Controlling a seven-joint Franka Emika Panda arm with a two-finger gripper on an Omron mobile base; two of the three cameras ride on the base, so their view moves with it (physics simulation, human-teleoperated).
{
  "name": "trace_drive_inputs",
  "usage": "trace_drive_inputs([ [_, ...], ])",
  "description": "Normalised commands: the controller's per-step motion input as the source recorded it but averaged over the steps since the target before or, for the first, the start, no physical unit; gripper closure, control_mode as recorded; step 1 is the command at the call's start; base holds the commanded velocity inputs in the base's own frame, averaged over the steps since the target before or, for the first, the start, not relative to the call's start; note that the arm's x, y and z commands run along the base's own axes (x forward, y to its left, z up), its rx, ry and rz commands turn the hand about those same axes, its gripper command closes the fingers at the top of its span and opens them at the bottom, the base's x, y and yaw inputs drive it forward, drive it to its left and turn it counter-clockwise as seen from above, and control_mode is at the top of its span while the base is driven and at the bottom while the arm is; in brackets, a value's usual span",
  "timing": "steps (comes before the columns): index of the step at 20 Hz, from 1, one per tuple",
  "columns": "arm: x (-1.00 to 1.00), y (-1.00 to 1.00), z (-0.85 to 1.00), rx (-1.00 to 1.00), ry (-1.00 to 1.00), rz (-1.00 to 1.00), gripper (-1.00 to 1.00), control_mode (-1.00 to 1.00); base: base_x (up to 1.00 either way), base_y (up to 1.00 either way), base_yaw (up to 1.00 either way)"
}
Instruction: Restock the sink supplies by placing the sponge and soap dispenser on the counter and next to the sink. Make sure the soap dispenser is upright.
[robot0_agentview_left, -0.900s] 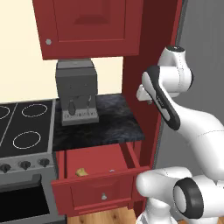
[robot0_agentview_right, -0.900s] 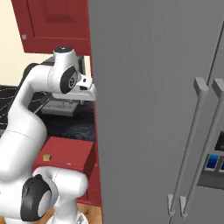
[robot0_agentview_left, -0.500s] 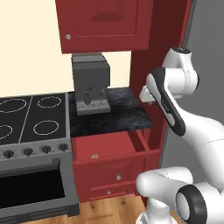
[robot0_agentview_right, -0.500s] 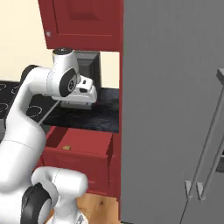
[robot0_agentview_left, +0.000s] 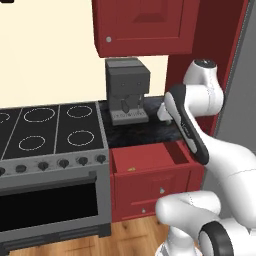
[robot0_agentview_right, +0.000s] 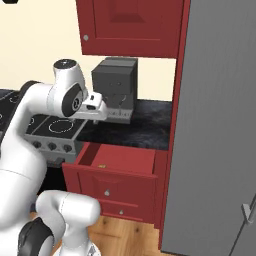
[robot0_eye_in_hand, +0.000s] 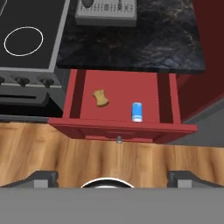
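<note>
Grey fridge (robot0_agentview_right: 220, 125) at right. Black stove (robot0_agentview_left: 50, 130) left of the black speckled counter (robot0_eye_in_hand: 144, 39), coffee machine (robot0_agentview_left: 127, 90) standing on it. Red drawer (robot0_eye_in_hand: 124, 127) pulled open below the counter. Gripper (robot0_eye_in_hand: 111, 177) high above the drawer, jaws spread wide, holding nothing. Inside the drawer: tan sponge (robot0_eye_in_hand: 101, 98), and beside it a blue-white cylinder (robot0_eye_in_hand: 137, 112), maybe the soap dispenser, lying down.

The white arm rises from its base, folds at a dark elbow joint and reaches forward, with the hand held high above the open red drawer (robot0_eye_in_hand: 122, 105) and pointing down. The gripper (robot0_eye_in_hand: 112, 177) hangs empty, well above the drawer, its two dark fingertips (robot0_eye_in_hand: 41, 177) spread wide apart, touching nothing.
</note>
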Motion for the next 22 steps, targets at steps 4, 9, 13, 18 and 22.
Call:
trace_drive_inputs([
  [4,0.50,-0.03,-0.73,0.00,0.17,0.06,-1.00,-1.00,0.00,0.00,0.00],
  [9,0.99,0.04,-1.00,0.00,0.35,0.12,-1.00,-1.00,0.00,0.00,0.00],
  [13,0.40,0.13,-0.97,0.00,0.27,0.03,-1.00,-1.00,0.00,0.00,0.00],
  [18,0.33,0.01,-0.88,0.01,0.03,0.00,-1.00,-1.00,0.00,0.00,0.00],
  [22,0.72,0.00,-0.74,0.04,0.00,0.00,-1.00,-1.00,0.00,0.00,0.00],
])
